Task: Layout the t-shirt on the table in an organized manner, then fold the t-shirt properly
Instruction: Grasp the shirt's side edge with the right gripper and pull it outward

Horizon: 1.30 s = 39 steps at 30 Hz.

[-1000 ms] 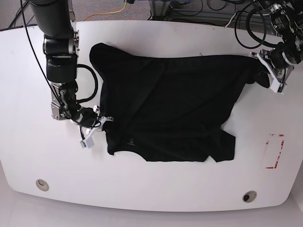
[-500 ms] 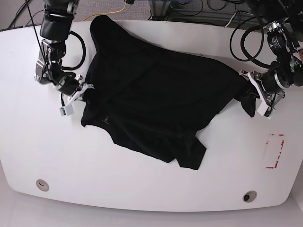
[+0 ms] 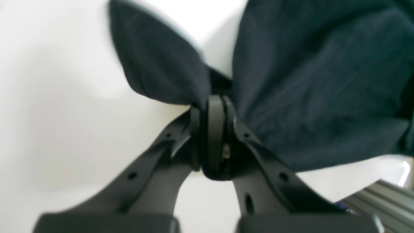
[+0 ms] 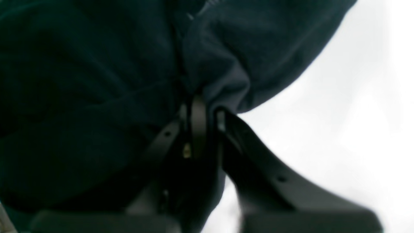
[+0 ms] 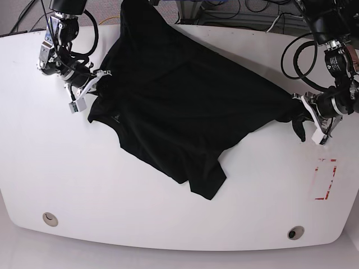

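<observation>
The black t-shirt (image 5: 179,95) is stretched slantwise over the white table (image 5: 56,168), from the far left down to the right edge, with a loose flap hanging toward the middle front. My right gripper (image 5: 96,78), at the left of the base view, is shut on the t-shirt (image 4: 97,81) at its left edge. My left gripper (image 5: 303,109), at the right of the base view, is shut on a bunched corner of the t-shirt (image 3: 307,81). In both wrist views cloth is pinched between closed jaws over white tabletop.
A red tape rectangle (image 5: 327,178) marks the table near the right front. Two round metal grommets (image 5: 49,218) (image 5: 295,232) sit near the front edge. Cables (image 5: 134,12) and floor lie beyond the far edge.
Both arms carried the t-shirt: my right gripper moved toward the far left, my left gripper came forward along the right edge. The cloth turned slantwise and its top now overhangs the far edge.
</observation>
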### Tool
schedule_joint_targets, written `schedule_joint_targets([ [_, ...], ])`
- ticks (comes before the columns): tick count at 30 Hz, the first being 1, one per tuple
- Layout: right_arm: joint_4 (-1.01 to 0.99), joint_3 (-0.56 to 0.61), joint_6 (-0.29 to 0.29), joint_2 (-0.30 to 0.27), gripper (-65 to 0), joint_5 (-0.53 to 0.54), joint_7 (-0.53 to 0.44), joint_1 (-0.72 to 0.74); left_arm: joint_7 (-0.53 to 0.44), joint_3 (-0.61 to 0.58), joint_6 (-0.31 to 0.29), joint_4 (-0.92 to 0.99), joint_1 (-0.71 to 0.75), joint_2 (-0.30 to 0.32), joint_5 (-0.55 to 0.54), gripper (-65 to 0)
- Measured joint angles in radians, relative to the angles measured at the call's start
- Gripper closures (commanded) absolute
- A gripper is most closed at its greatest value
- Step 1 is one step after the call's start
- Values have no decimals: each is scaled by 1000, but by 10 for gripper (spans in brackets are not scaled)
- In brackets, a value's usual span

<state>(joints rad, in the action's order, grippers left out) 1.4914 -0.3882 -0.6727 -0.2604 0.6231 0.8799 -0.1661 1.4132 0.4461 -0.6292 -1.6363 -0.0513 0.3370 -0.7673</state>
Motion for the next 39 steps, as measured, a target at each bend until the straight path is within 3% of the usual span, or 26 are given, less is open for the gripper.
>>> schedule_joint_targets([
  [1,1,0,1,0,-182,-2,3,2,0,0,0,6,-2,5,-3,0],
  [5,6,0,2,-5,-433,-2,2,9,1,2,0,31,-16,19,0,0],
  [6,7,0,2,-7,-465,0,2,13,0,2,0,37,-19,22,0,0],
  [7,7,-1,2,-8,-545,2,-2,17,0,2,0,41,-23,25,-1,0],
  [10,8,-1,2,-11,-650,0,2,37,0,2,0,63,-38,35,-2,0],
  [28,-10,2,3,-133,-650,-20,14,208,0,3,0,84,-46,36,-1,0],
  [34,-185,26,-1,-132,-650,-16,8,363,1,3,0,84,-43,37,2,0],
  [39,-376,90,-14,-126,-650,-74,-12,489,0,3,0,83,-45,36,2,0],
])
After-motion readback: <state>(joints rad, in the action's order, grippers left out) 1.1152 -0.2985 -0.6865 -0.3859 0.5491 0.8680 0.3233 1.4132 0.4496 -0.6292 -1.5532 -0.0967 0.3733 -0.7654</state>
